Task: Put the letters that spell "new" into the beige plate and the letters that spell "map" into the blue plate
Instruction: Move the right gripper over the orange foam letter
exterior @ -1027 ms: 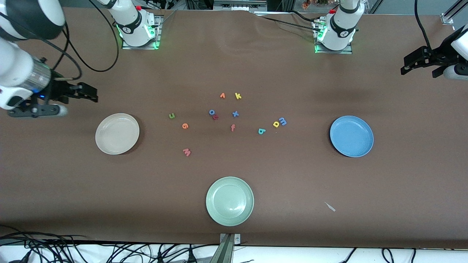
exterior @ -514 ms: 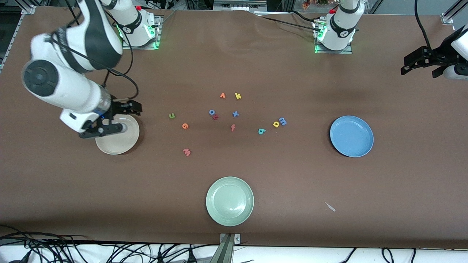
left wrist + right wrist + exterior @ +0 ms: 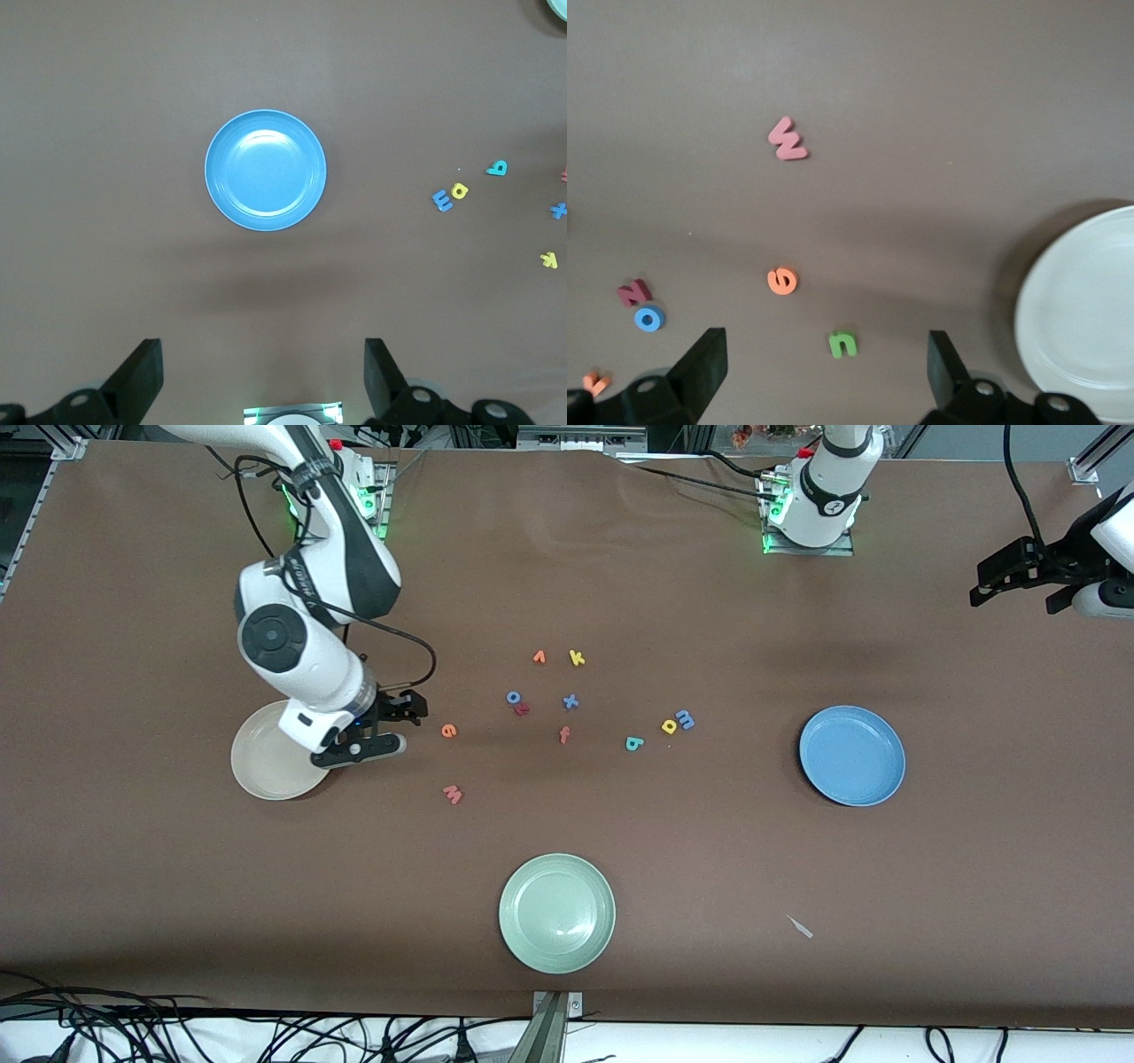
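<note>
Operator, your right end effector [image 3: 400,724] hangs wide open over the small green foam n [image 3: 843,343] beside the round beige plate [image 3: 266,766]; left end effector [image 3: 1019,580] waits open, empty.

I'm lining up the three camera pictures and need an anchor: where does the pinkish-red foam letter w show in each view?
Front view: the pinkish-red foam letter w lies on the table, nearer to the camera than the orange foam letter e.
Left wrist view: not in it.
Right wrist view: the w shows above the e in the picture.
Shared landmark: the e, seen in the front and right wrist views.
</note>
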You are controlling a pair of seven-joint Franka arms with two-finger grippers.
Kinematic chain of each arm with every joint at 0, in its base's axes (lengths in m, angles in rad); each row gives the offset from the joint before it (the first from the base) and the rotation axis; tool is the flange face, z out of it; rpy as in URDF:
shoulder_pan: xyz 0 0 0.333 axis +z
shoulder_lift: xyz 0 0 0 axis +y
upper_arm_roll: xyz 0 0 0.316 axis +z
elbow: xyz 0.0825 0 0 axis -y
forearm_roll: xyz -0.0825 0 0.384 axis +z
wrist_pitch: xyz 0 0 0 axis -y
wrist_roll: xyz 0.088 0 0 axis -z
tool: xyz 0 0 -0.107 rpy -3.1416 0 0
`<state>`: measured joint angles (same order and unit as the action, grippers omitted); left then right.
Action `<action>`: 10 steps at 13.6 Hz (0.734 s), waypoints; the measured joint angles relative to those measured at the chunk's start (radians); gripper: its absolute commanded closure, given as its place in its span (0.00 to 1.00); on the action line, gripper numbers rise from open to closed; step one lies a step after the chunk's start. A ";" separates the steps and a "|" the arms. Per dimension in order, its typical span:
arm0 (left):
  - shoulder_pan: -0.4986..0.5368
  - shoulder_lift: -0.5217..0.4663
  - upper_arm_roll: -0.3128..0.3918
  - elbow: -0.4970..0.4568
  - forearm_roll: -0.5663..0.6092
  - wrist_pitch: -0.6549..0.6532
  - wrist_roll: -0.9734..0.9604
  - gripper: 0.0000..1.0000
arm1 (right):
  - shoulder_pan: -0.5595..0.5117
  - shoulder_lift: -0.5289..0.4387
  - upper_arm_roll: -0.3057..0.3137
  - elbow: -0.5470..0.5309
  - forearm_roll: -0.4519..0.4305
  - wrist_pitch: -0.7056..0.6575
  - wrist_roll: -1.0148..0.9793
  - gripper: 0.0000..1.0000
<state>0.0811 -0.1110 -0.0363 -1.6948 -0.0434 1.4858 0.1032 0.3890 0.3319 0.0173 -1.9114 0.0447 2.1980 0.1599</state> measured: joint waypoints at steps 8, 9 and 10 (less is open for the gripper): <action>0.000 0.005 -0.003 0.000 0.000 -0.001 0.001 0.00 | 0.073 0.090 0.000 -0.130 0.000 0.234 0.013 0.00; -0.001 0.011 -0.003 -0.001 0.000 -0.005 0.001 0.00 | 0.081 0.107 0.000 -0.132 0.000 0.254 0.013 0.00; -0.003 0.024 -0.005 -0.003 0.000 -0.011 0.001 0.00 | 0.090 0.123 0.001 -0.133 0.000 0.273 0.014 0.00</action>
<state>0.0785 -0.0872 -0.0412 -1.6974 -0.0434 1.4747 0.1046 0.4792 0.4554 0.0179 -2.0445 0.0448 2.4714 0.1735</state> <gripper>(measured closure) 0.000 0.000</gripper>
